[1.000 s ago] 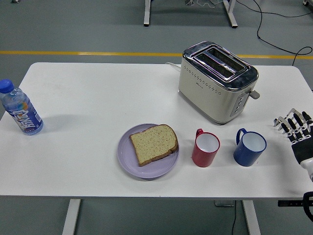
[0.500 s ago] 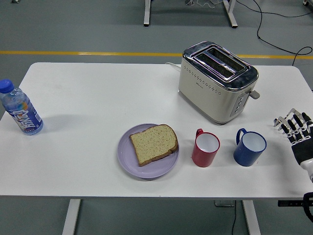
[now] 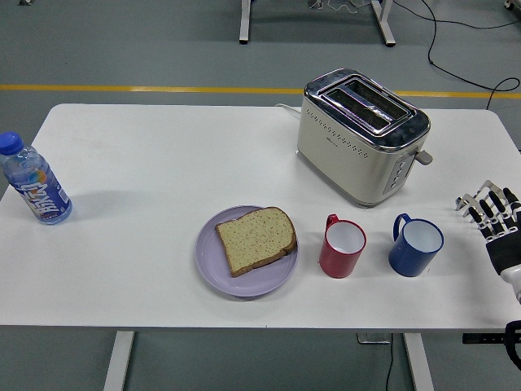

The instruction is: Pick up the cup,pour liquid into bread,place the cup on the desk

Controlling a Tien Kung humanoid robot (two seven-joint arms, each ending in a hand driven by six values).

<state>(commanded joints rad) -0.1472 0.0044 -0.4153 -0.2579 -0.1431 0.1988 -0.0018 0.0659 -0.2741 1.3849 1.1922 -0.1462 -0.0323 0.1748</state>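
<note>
The right hand point(image 3: 492, 224) hovers at the surface's point(image 3: 146, 163) right edge, fingers spread, holding nothing. Open room separates it from the blue cup point(image 3: 416, 244); the red cup point(image 3: 342, 248) stands beside the bread point(image 3: 256, 239) on its plate point(image 3: 213, 269). A toaster point(image 3: 361, 134) sits behind.

Right hand point(image 3: 496, 224) at right edge, fingers spread, holding nothing.

I can read no text: the label on the water bottle point(image 3: 34, 190), left edge of frame, carries print too small to make out.
</note>
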